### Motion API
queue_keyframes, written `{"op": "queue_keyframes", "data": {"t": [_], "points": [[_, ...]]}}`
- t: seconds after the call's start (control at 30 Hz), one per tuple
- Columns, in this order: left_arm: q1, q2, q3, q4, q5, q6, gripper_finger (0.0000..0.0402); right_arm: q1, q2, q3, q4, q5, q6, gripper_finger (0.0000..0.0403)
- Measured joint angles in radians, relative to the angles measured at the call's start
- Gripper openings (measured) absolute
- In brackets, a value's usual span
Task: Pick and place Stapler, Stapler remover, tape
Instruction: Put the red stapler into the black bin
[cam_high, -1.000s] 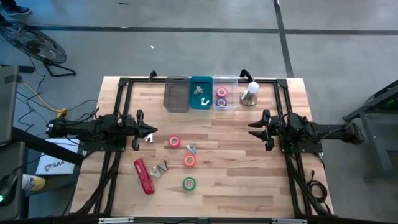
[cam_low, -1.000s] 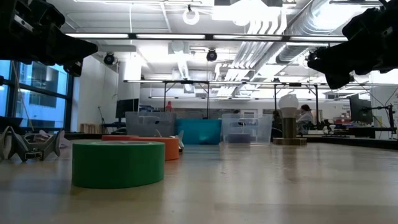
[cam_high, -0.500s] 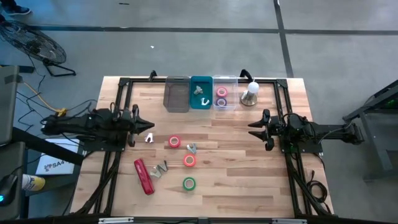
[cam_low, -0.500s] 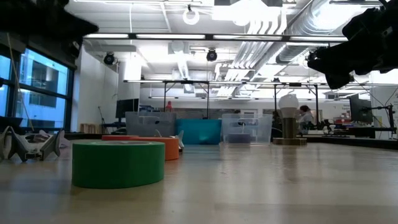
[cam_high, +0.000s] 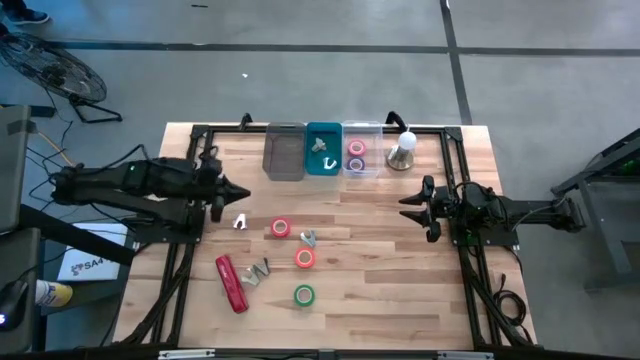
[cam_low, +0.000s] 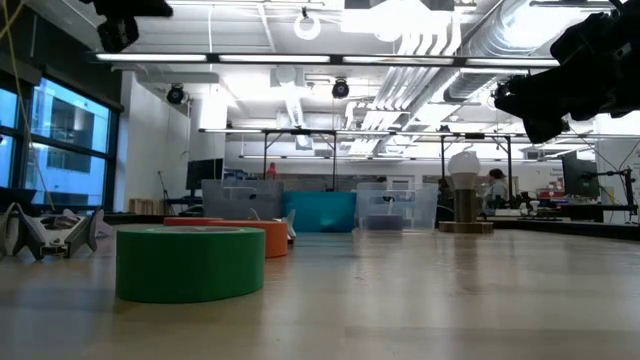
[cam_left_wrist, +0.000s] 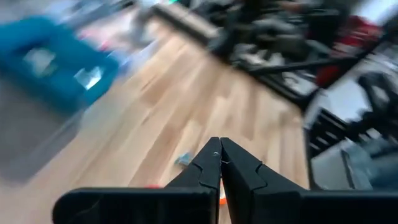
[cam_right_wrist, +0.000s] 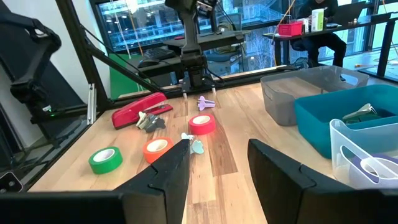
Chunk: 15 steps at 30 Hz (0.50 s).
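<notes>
The long bright red stapler (cam_high: 231, 283), hard and likely a bit heavy, lies near-left on the wooden tabletop (cam_high: 380, 270), best grabbed across its middle; left gripper (cam_high: 238, 193) jaws together, right gripper (cam_high: 408, 207) jaws apart, both empty.

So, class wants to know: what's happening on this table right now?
Neither arm holds anything. The left gripper is shut and empty, above the table's left side. The right gripper waits open on the right. The stapler and three tape rolls, red, orange and green, lie loose on the wood. Two rolls sit in the clear bin.
</notes>
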Motion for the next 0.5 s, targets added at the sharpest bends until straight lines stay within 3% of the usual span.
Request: {"op": "queue_keyframes", "data": {"t": [0.17, 0.37, 0.5], "points": [[0.000, 0.105, 0.083, -0.128, -0.014, -0.299, 0.0062, 0.000, 0.000, 0.000, 0.000, 0.000, 0.000, 0.0154], [0.000, 0.184, 0.099, -0.155, 0.136, -0.609, 0.0171, 0.000, 0.000, 0.000, 0.000, 0.000, 0.000, 0.0154], [-0.001, 0.228, 0.099, -0.277, 0.190, -0.843, 0.0203, 0.000, 0.000, 0.000, 0.000, 0.000, 0.000, 0.0154]]}}
